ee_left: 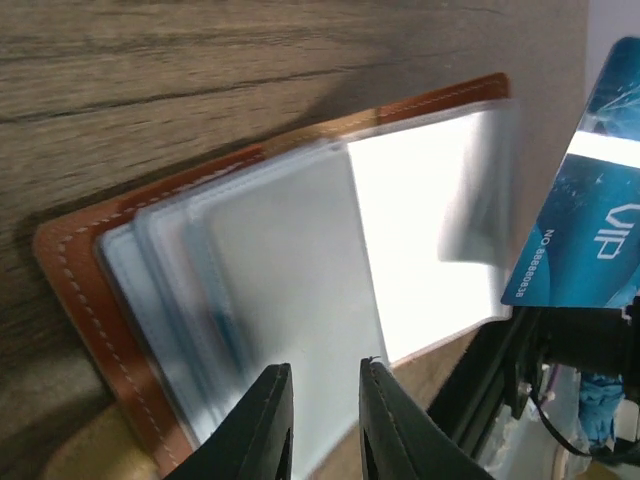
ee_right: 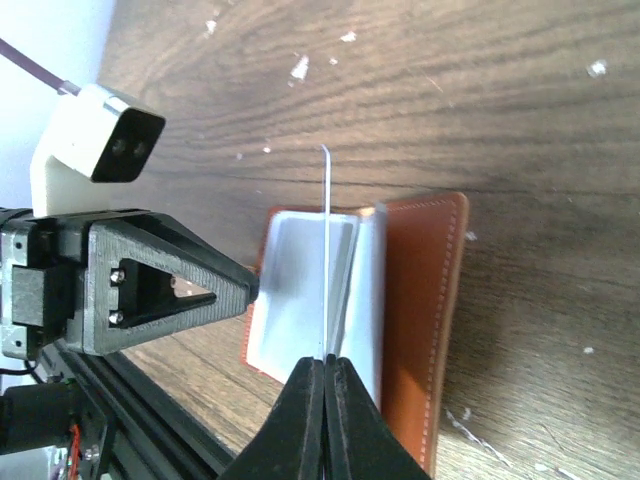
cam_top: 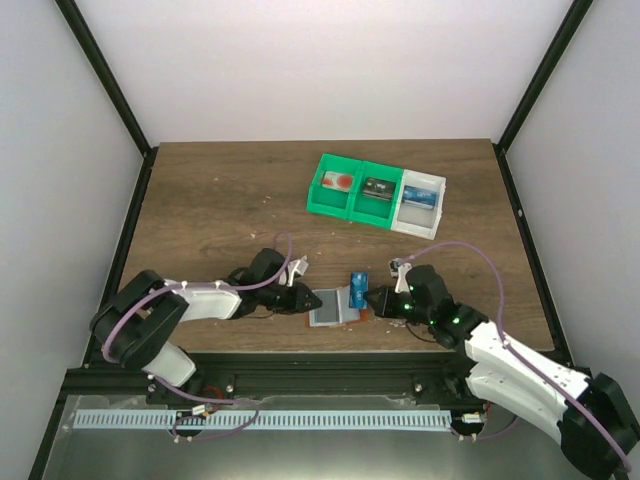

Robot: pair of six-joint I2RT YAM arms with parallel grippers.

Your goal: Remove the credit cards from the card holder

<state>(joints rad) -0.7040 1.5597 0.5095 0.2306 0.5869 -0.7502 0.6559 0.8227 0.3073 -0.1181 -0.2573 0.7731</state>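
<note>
Reddish-brown leather bifold card holder [cam_top: 332,308] lies open on wooden bench [cam_top: 220,210], btwn the claws. R claw [ee_right: 325,362] pinched tight on blue plastic credit card [ee_left: 590,200], held over holder. L claw [ee_left: 325,378] nearly closed at pocket edge; can't tell if gripping.

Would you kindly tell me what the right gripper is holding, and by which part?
The right gripper is shut on the blue card, pinching it by one edge; the rest of the card stands free beyond the gripper.

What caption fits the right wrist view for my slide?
Right pincer shut on a card held edge-on over the open card holder, left pincer at its edge.
</note>
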